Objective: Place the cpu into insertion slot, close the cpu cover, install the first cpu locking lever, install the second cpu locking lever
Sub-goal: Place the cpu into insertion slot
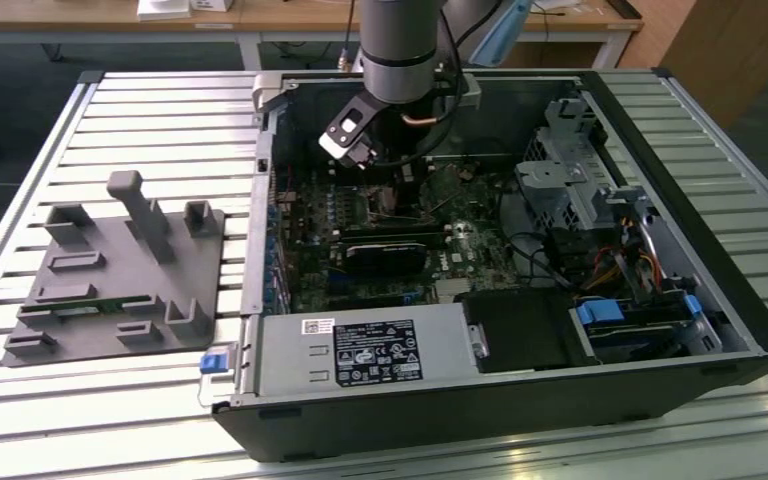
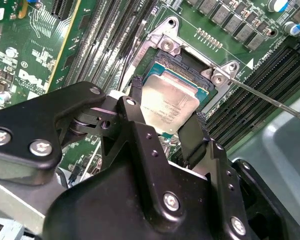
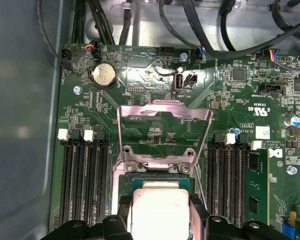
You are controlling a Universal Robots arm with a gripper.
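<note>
Cpu (image 3: 159, 215) top pale silver-grey. Gripper (image 2: 168, 98) matt black, silver screw heads. Cpu cover (image 3: 165, 107) silvery, faint pinkish sheen. Motherboard (image 3: 230, 100) dark green, fine pale tracing. Memory slots (image 3: 82, 180) black, white clips. Coin cell (image 3: 103, 75) silver. Case (image 1: 491, 420) black. Slatted table (image 1: 117, 110) pale grey, striped. Fixture (image 1: 104, 270) seemingly plain grey.

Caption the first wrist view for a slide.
Gripper, jaws shut on the cpu, poised at the insertion slot; cpu cover stands raised open.
</note>
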